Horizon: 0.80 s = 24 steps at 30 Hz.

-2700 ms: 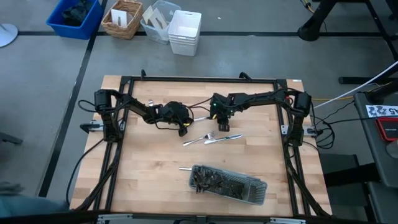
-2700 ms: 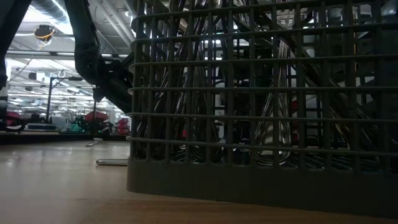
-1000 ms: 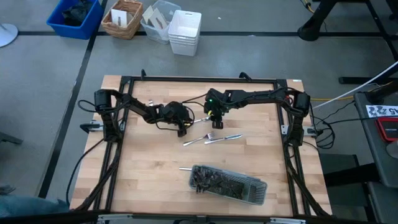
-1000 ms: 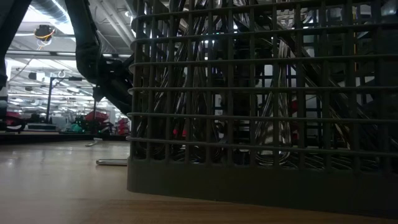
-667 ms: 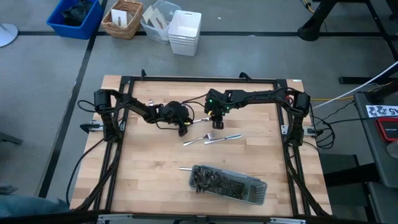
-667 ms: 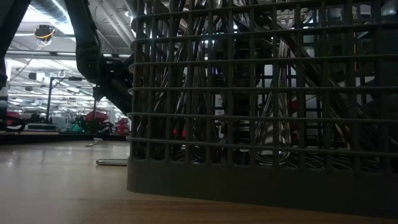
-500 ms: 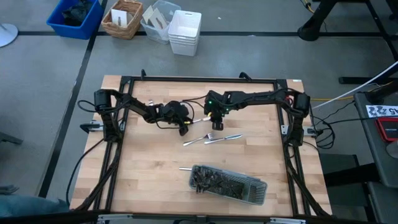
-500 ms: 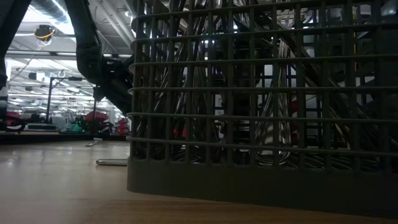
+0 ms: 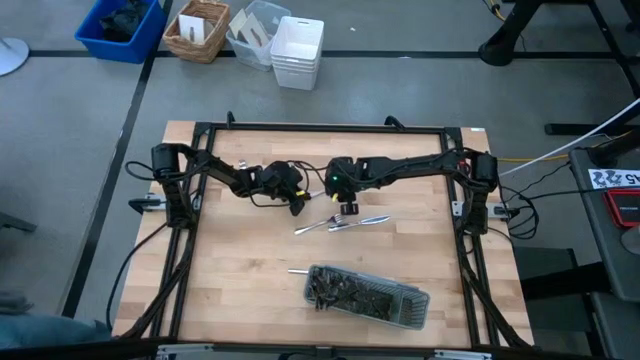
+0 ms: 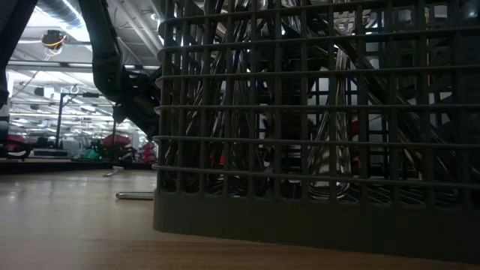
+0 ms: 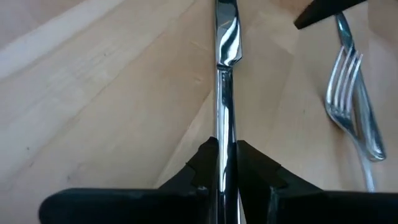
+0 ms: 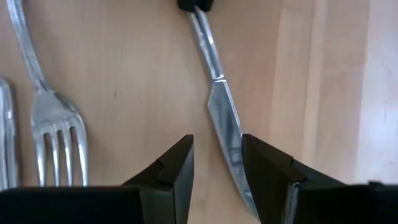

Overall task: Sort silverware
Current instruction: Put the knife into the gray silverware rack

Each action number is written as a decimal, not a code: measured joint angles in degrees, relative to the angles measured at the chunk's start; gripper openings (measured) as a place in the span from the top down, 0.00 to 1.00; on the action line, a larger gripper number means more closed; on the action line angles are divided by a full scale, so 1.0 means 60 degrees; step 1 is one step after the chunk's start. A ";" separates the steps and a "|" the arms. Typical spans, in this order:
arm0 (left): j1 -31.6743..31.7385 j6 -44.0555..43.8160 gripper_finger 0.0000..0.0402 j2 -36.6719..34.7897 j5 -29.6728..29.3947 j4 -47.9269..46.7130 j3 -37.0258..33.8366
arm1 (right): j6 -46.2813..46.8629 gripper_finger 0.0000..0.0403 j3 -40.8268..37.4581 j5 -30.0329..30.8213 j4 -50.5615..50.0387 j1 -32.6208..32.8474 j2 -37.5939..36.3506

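Note:
My left gripper (image 9: 298, 205) is shut on a silver knife (image 11: 225, 68) near the table's middle. Its blade (image 12: 225, 124) reaches toward my right gripper (image 12: 216, 146). That gripper is open, with one finger on either side of the blade; I cannot tell whether they touch it. A fork (image 9: 316, 226) and another knife (image 9: 362, 220) lie flat on the wood just in front of both grippers. The long dark grey mesh tray (image 9: 366, 296) lies near the front edge with several pieces of silverware inside. One handle (image 9: 298, 270) pokes out of its left end. My left gripper pinches the knife's handle (image 11: 222, 155) between its two fingers. The fingers slant down from the table's left and lie along the knife. The blade sticks straight out past the fingertips toward the right gripper.
A black frame (image 9: 320, 128) runs around the wooden table. On the floor beyond the far edge stand a blue bin (image 9: 122, 28), a wicker basket (image 9: 196, 30) and white containers (image 9: 296, 50). In the low view the mesh tray (image 10: 315, 150) blocks most of the sight.
My right gripper has risen and moved a little left, closer to the left gripper, and now stands over the held knife's blade. The fork and the other knife on the table have kept their places.

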 joint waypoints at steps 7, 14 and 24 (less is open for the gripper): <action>-0.0004 -0.0261 0.91 0.0004 0.0167 -0.0012 -0.0009 | 0.0065 0.66 0.0000 0.0047 0.0030 -0.0018 0.0015; -0.0017 -0.0421 0.90 0.0004 0.0186 -0.0040 -0.0009 | 0.0789 0.66 0.0000 -0.0102 -0.0046 -0.0018 0.0018; -0.0036 -0.0608 0.90 0.0004 0.0223 -0.0064 -0.0012 | 0.0539 0.66 0.0000 0.0335 -0.0042 -0.0018 0.0025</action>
